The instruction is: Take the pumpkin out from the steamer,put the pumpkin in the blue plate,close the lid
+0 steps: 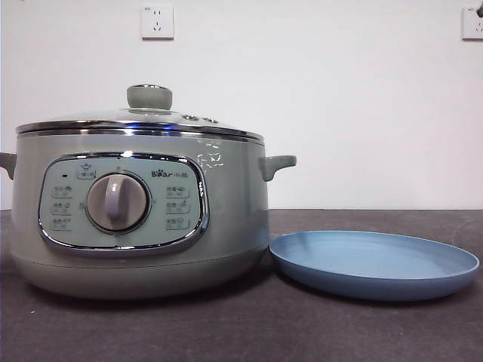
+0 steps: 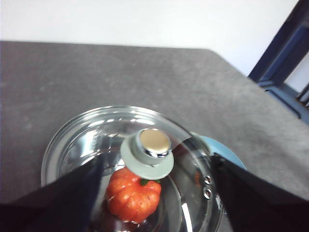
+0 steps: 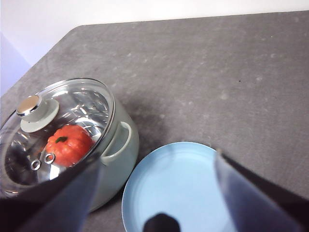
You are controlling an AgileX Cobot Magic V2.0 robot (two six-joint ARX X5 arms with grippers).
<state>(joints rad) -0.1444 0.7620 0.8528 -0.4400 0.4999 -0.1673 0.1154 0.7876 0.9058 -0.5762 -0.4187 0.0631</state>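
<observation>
On the dark table (image 1: pixel 249 324), nearest to me, the blue plate (image 1: pixel 375 264) lies flat, just beside the steamer (image 1: pixel 139 219) and touching or almost touching its base. The lid (image 1: pixel 143 121) sits closed on the steamer. Through the glass the pumpkin (image 2: pixel 133 195) is seen inside the pot, upright with its green stem up. The left gripper (image 2: pixel 154 193) hangs above the lid's knob (image 2: pixel 147 153), jaws spread wide, holding nothing. The right gripper (image 3: pixel 154 193) hangs above the plate, jaws also apart and empty. Behind stands a white wall (image 1: pixel 339 98) with sockets (image 1: pixel 157 22).
</observation>
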